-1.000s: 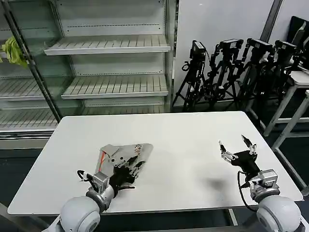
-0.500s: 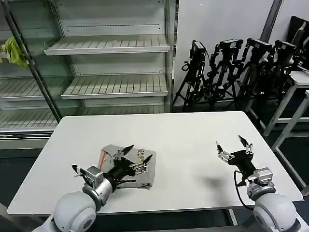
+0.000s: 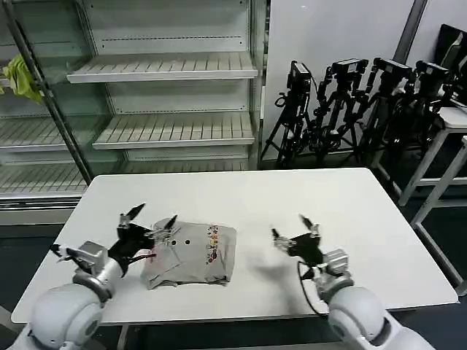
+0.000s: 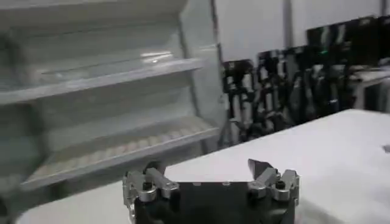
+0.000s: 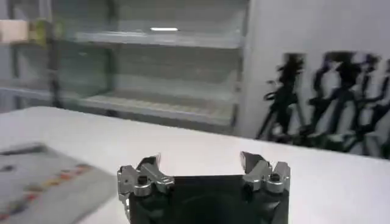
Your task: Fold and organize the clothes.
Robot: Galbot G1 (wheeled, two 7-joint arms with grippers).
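Head view: folded grey shirt (image 3: 191,253) lies on worktop (image 3: 292,204) near left edge, left pincer (image 3: 149,219) spread wide just beside it, right pincer (image 3: 295,227) wide, well apart; soft, limp, likely light, so pinch an edge.

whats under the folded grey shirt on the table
The folded grey shirt lies flat on the bare white table. Its own folded-under layers are covered, so anything tucked beneath cannot be seen.
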